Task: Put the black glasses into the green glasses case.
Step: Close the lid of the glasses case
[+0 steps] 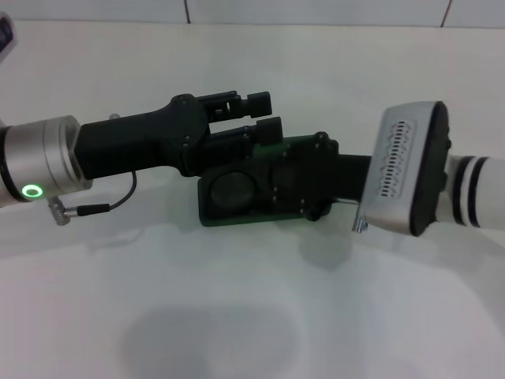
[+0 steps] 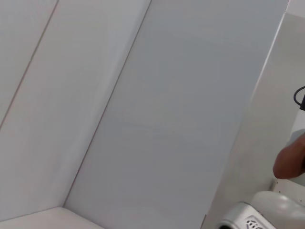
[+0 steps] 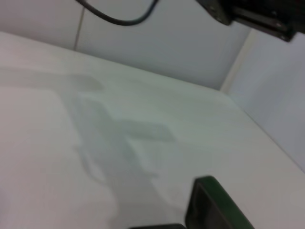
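Arms from both sides meet over the green glasses case [image 1: 237,213], which lies on the white table [image 1: 237,316] near the middle of the head view. Its dark green rim shows along the near edge and at the end toward the robot's left, with a dark lined hollow inside, so it appears to lie open, though most of it is covered. The left gripper [image 1: 260,115] reaches in from the left, hanging above the far edge of the case; its two black fingers [image 1: 256,101] point toward the robot's right and stand apart with a clear gap between them, and nothing can be seen held there. The right gripper [image 1: 296,178] comes in from the right behind its silver wrist housing [image 1: 406,170] and sits directly over the case, covering the half toward the robot's right; its black body hides its own fingertips, so whether it is open or closed, or holding anything, cannot be told. The black glasses can be partly made out in the head view, in or over the case; the right gripper hides the rest of them. The right wrist view shows one dark green corner of the case [image 3: 214,205] on the table, with a shadow [image 3: 119,143] across the white surface. The left wrist view shows mostly pale wall panels [image 2: 167,119].
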Controlling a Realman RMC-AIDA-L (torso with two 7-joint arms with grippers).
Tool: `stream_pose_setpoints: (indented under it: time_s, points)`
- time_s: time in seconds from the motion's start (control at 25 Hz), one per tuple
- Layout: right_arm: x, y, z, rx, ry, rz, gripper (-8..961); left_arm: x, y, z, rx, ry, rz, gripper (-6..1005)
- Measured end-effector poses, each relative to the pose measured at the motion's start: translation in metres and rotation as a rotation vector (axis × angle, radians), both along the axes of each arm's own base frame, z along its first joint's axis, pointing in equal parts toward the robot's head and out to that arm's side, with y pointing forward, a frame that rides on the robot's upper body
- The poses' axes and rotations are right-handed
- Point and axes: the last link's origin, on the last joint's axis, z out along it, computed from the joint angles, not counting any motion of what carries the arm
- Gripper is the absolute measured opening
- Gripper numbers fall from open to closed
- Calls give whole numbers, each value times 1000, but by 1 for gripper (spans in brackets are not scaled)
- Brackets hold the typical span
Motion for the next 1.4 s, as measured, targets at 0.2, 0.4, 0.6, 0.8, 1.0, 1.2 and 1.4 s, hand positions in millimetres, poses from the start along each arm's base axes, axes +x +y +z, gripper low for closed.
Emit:
stream_pose_setpoints:
  time_s: [0.2, 0.4, 0.6, 0.8, 1.0, 1.2, 1.4]
  points:
    - [2, -4, 25, -73, 100, -21, 323, 0, 0, -1, 1, -4, 7, 559]
    - [12, 3, 54, -107, 211, -72, 323, 2, 2, -1, 3, -7, 6, 559]
    - [34, 10, 100, -49, 450, -178, 324, -5, 13, -9, 30, 39, 97, 559]
    - [61, 20, 129, 38, 593, -280, 323, -8, 21, -33, -12, 173, 128, 559]
    - [66, 23, 131, 61, 604, -307, 404, 5, 20, -53, -81, 270, 45, 559]
    - [68, 23, 130, 65, 602, -311, 503, 8, 18, -65, -142, 347, 20, 559]
    - [69, 22, 128, 60, 602, -316, 579, -3, 22, -71, -157, 439, 68, 559]
